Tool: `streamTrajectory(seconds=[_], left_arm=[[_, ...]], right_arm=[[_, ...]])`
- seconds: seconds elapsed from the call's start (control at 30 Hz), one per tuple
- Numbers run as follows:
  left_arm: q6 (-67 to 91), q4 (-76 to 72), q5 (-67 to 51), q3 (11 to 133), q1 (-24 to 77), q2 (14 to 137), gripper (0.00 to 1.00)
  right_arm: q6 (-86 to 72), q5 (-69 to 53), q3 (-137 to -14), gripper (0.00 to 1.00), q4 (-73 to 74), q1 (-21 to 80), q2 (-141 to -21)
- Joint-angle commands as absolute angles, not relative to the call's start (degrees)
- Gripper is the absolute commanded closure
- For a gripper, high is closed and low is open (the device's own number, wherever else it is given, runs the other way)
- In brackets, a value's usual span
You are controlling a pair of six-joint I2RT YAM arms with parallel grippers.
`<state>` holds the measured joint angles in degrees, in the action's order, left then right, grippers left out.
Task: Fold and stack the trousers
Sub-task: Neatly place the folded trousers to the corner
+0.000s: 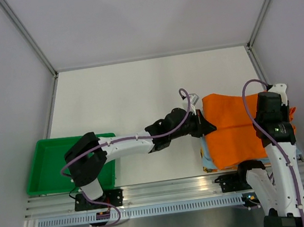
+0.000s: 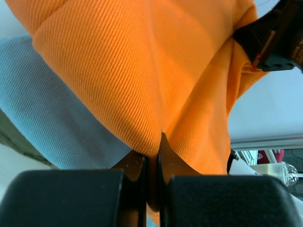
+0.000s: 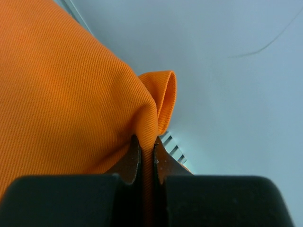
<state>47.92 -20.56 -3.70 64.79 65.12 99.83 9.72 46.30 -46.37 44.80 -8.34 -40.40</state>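
Orange trousers [image 1: 235, 130] hung as a folded, roughly square bundle over the right near corner of the table [image 1: 138, 93], above a light blue cloth [image 1: 207, 161] whose edge showed along their near left side. The left gripper [image 2: 151, 151] was shut tight on a fold of orange fabric at the bundle's left edge, with the arm stretched far across from its base. The right gripper [image 3: 147, 149] was pinched closed on the opposite, right-hand edge, where a small loop of hem stood up beside the jaws.

The bundle therefore hung between the two grips, and the line from one to the other ran left to right across the table (a crease seemed to run the same way through the middle of the cloth). The fabric was held up over the blue cloth.

The right arm sat nearly over the trousers, while the left reached them only at full stretch. The green tray [image 1: 49, 163] stood well apart, by the left arm's base. Any next move would probably need both grips to travel together, keeping the span between them taut.
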Motion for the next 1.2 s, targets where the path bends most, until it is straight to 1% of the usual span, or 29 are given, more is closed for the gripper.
streamTrajectory(seconds=[0.0,0.13,0.23,0.43,0.47,0.5,0.57,0.6,0.63,0.67,0.7,0.73,0.8,0.83,0.87,0.9,0.93,0.97,1.0,1.03,1.07,1.1,1.17], left_arm=[[45.97,-9.15,-0.97,61.26,62.31,98.53,0.98],[45.79,-7.74,1.31,60.47,61.7,97.56,0.98],[46.32,-6.15,1.23,60.38,60.47,97.21,0.98],[46.41,-9.13,0.36,56.78,60.38,96.06,0.98],[46.58,-9.75,0.26,56.52,60.38,96.59,0.98],[46.49,-9.84,0.26,56.6,60.38,97.64,0.98],[45.71,-9.84,0.26,57.04,60.29,98.35,0.98],[45.36,-9.58,-1.48,57.22,60.38,98.52,0.98],[45.0,-9.32,-1.84,57.65,60.29,98.53,0.96],[43.96,-9.14,-2.28,57.92,60.38,98.44,0.91],[43.51,-8.71,-2.81,58.27,60.38,98.26,0.87],[43.07,-7.83,-2.99,58.79,60.38,97.74,0.76],[41.93,-6.6,-2.47,59.32,60.38,96.95,0.61],[41.4,-5.11,-2.2,59.94,60.38,95.73,0.51],[40.53,-4.23,-1.76,60.12,60.38,94.93,0.45],[40.17,-3.26,-0.97,60.47,60.38,93.96,0.38],[39.64,-1.6,-0.62,60.99,60.38,93.0,0.25],[38.59,-0.97,-0.35,61.26,60.38,90.73,0.22],[38.06,-0.44,-0.26,61.52,60.38,89.49,0.19],[37.71,-0.35,-0.26,62.22,60.38,88.34,0.14],[36.92,2.17,0.17,62.75,60.29,86.33,0.13],[36.57,3.15,1.74,63.19,60.29,85.44,0.12],[35.78,4.65,2.02,64.33,60.29,83.68,0.12]], right_arm=[[11.78,67.85,-47.63,1.0,48.23,-12.48,-36.75],[17.66,67.85,-46.24,1.0,49.57,-12.48,-30.34],[13.72,64.52,-44.74,1.0,53.94,-12.48,-28.04],[11.16,63.9,-41.05,1.0,55.72,-12.48,-27.16],[11.16,63.81,-40.87,0.97,55.9,-12.48,-27.16],[11.34,63.9,-40.43,0.85,55.99,-12.48,-27.16],[12.04,64.33,-40.52,0.66,55.72,-12.48,-27.42],[12.04,65.03,-41.82,0.52,55.11,-12.48,-27.51],[12.56,65.47,-42.79,0.44,54.32,-12.48,-28.12],[13.09,65.83,-46.11,0.38,53.53,-12.48,-28.91],[13.62,65.74,-48.4,0.24,52.48,-12.48,-29.7],[15.36,65.57,-50.86,0.18,51.6,-12.31,-31.97],[16.87,63.3,-59.56,0.15,50.63,-11.34,-34.53],[17.05,61.45,-62.72,0.15,51.58,-10.82,-38.02],[16.62,58.74,-69.54,0.15,53.07,-9.85,-39.97],[15.74,56.27,-73.09,0.15,56.48,-9.58,-41.73],[14.43,51.12,-76.26,0.15,58.34,-9.58,-45.49],[11.46,47.85,-81.86,0.15,60.1,-9.58,-47.44],[9.77,41.29,-84.09,0.14,63.25,-9.67,-50.42],[8.19,38.18,-85.68,0.14,64.06,-9.67,-51.58],[6.43,35.01,-87.09,0.14,64.25,-9.58,-52.29],[3.54,29.15,-86.66,0.13,62.77,-9.58,-52.38],[0.81,24.19,-83.52,0.13,60.13,-9.58,-50.98]])
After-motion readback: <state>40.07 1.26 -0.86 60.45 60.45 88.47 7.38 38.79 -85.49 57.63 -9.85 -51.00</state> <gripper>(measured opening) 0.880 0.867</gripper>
